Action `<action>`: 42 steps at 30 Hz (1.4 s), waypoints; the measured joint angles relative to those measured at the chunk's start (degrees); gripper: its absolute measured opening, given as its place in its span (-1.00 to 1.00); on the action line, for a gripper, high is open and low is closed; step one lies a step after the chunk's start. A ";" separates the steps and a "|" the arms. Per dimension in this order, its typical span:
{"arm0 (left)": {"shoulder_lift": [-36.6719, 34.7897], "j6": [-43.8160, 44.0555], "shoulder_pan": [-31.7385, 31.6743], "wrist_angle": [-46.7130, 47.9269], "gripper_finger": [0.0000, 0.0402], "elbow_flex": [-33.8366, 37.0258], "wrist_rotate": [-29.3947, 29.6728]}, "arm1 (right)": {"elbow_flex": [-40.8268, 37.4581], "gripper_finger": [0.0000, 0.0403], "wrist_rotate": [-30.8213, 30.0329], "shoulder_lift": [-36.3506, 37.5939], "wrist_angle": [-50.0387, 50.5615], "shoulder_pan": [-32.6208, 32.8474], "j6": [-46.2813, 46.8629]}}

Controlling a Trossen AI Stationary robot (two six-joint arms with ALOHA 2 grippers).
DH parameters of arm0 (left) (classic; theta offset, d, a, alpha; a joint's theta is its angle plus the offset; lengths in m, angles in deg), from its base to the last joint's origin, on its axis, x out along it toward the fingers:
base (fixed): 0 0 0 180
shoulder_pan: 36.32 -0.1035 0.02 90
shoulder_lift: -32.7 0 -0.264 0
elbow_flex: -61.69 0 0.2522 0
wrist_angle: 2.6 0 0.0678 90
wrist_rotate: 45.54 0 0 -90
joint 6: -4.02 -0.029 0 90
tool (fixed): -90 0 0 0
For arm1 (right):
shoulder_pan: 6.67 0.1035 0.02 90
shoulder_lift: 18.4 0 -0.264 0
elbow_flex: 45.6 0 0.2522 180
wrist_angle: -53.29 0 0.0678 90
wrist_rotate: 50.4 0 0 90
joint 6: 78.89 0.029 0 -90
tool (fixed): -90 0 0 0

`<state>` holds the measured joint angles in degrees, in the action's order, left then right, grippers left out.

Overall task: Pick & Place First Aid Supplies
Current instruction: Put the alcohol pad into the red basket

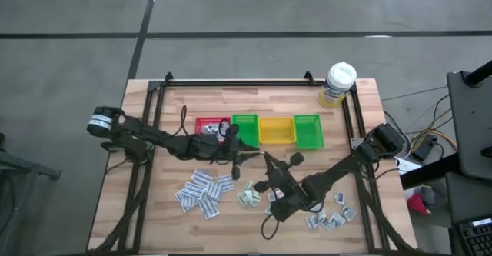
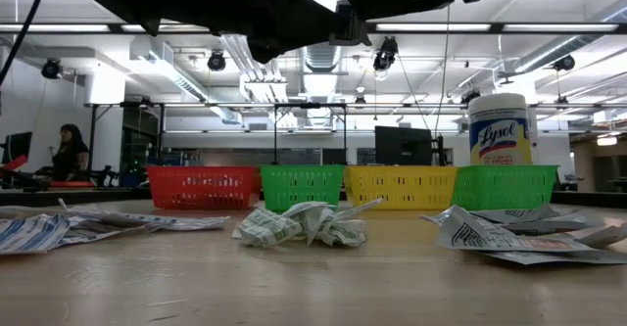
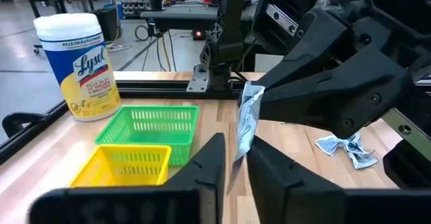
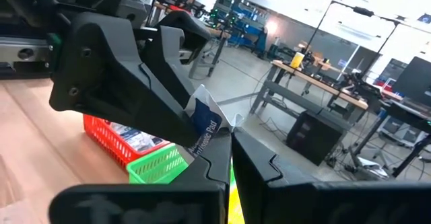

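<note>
**Packet between two grippers above mid-bench**

From above, we see bare bench (image 1: 154,210) at the front left; the grippers meet just before the bins (image 1: 269,130).

At bench level, crumpled packets (image 2: 302,224) lie in front of the bins.

Left wrist: the left gripper (image 3: 234,162) is closing on the hanging packet (image 3: 246,120).

Right wrist: the right gripper (image 4: 230,143) is clenched on it.

Ahead of us the row of bins (image 1: 261,130) walls off the far side, with the Lysol canister (image 1: 337,84) at the far right corner. Packet piles (image 1: 203,191) clutter the near table left and right (image 1: 329,219), crumpled ones (image 2: 302,224) between. Both arms cross mid-table, blocking passage there.
</note>
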<state>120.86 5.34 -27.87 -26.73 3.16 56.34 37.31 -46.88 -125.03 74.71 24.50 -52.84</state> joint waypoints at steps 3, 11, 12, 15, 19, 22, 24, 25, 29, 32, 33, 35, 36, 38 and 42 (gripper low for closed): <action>0.00 -0.01 0.00 0.04 -0.88 0.00 -0.47 | 0.00 -0.96 0.02 0.00 -0.14 -0.02 -0.14; 0.00 0.08 0.00 0.99 -1.00 0.00 -0.69 | -0.04 -0.96 1.51 0.00 0.19 0.02 -3.27; 0.00 0.14 0.00 1.07 -1.00 0.00 -0.68 | -0.04 -0.96 1.62 0.00 0.49 0.02 -4.34; -0.02 0.52 0.00 1.76 -1.00 0.00 -0.68 | -0.26 -0.96 1.84 0.00 0.83 0.02 -7.15; -0.37 1.37 0.00 3.18 -1.00 -0.02 -0.68 | -0.31 -0.90 2.03 0.00 0.99 -0.11 -10.16; -0.61 2.33 0.00 5.44 -1.00 -0.02 0.16 | -0.50 -0.80 1.83 0.02 1.29 -0.09 -10.67; -0.97 3.37 -0.02 7.09 -1.00 -0.02 0.99 | -0.55 -0.72 1.42 0.12 2.27 -0.09 -10.69; -1.23 3.83 -0.02 7.87 -1.00 -0.02 1.77 | -0.55 -0.68 1.38 0.14 2.83 -0.09 -10.66; -2.75 5.94 0.00 12.23 -1.00 -0.02 4.79 | -0.59 -0.53 1.11 0.43 4.45 -0.09 -10.68; -4.20 7.43 0.00 15.59 -1.00 -0.02 7.07 | -0.69 -0.45 1.07 0.93 6.21 -0.09 -9.65; -4.79 8.10 -0.01 16.86 -1.00 -0.01 7.73 | -0.78 -0.44 1.07 1.22 7.29 -0.09 -8.82; -5.74 9.44 -0.02 19.00 -1.00 0.00 8.96 | -1.11 -0.41 1.44 2.05 10.81 -0.09 -6.18; -6.18 10.08 0.00 20.49 -1.00 0.00 9.71 | -1.28 -0.40 2.04 2.47 13.08 -0.09 -4.46; -7.04 11.66 -0.07 23.01 -1.00 0.02 11.30 | -1.64 -0.39 4.99 3.65 18.56 -0.13 -0.10; -9.09 15.07 -0.16 29.30 -1.00 0.03 16.89 | -2.38 -0.41 14.93 6.19 32.90 -0.13 11.23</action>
<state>111.77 20.41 -28.02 2.57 3.19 73.23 34.92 -31.95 -118.84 107.61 24.37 -41.60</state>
